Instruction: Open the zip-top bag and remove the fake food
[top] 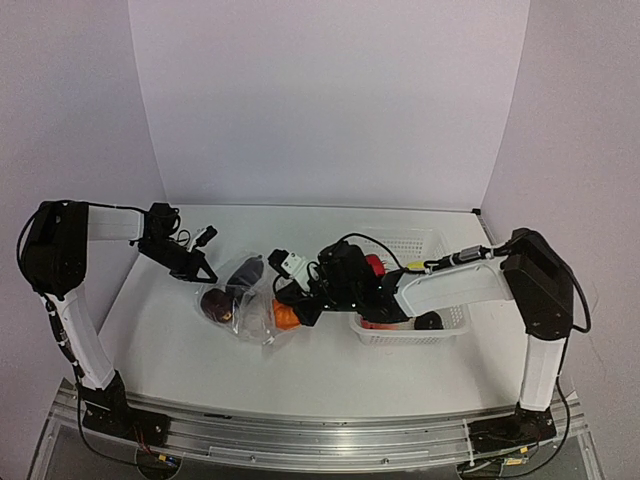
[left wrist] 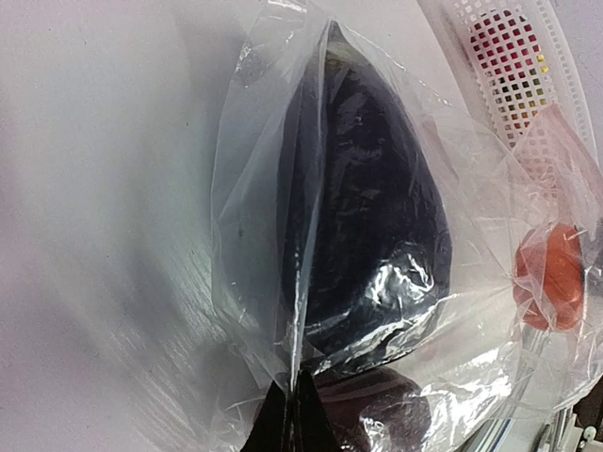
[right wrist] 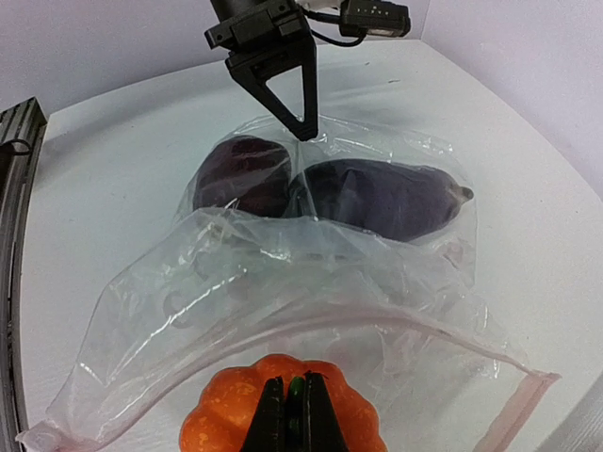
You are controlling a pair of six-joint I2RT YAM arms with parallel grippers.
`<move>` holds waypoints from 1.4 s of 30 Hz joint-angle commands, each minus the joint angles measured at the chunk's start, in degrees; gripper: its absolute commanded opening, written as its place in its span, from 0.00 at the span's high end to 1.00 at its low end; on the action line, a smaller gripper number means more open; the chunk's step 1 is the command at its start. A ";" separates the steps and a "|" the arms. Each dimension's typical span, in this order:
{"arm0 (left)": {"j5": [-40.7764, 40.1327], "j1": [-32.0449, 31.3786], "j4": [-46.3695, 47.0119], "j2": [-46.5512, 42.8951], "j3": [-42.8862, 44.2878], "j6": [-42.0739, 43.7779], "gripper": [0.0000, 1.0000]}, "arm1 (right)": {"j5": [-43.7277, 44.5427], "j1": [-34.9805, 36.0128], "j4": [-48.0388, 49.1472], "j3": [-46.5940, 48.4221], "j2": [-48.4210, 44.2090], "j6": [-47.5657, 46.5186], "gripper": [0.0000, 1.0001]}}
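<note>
White table (top: 160,340) w/ white mesh basket (top: 410,338) on the R side, one red piece (top: 374,265) inside it. Zip-top bag (right wrist: 283,273) lies mid-table, just L of the basket, crinkled, mouth toward the R arm. Inside the bag: dark purple eggplant (right wrist: 377,198) and a dark reddish-purple piece (right wrist: 240,174), side by side at the far end. Orange pumpkin (right wrist: 226,414), also fake food, sits at the bag mouth, on the near side of the pink zip strip in the R wrist view. L gripper (right wrist: 306,132): fingers together, pinching the plastic at the bag's far edge. R gripper (right wrist: 294,414): fingers closed tight, clamped on the pumpkin's green stem.
</note>
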 commanded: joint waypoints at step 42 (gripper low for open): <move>1.35 0.21 1.46 -2.52 -2.95 -11.44 1.00 | 20.24 -11.01 -32.27 2.78 -19.44 13.43 0.45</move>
